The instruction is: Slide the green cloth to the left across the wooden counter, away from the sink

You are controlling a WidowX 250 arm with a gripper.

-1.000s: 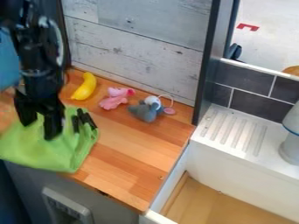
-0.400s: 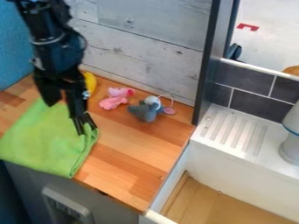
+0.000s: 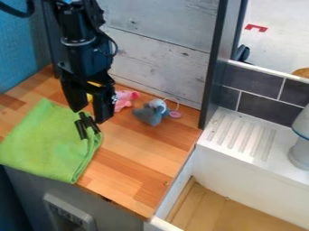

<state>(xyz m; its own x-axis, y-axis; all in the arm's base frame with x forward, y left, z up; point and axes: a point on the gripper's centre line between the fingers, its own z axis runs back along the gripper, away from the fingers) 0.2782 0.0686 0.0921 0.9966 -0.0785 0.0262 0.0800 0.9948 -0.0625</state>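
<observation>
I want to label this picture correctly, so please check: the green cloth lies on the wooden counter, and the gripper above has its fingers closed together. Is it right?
Not quite: the gripper has its fingers apart, as the camera view shows. The green cloth does lie on the wooden counter.

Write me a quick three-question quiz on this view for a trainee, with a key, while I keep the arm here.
1. True or false: the green cloth lies on the wooden counter.
2. Which is nearer the white sink: A) the pink toy, or B) the gray toy?
3. Fill in one word, open or shut: the gripper is ____.

Key: 1. True; 2. B; 3. open
</observation>
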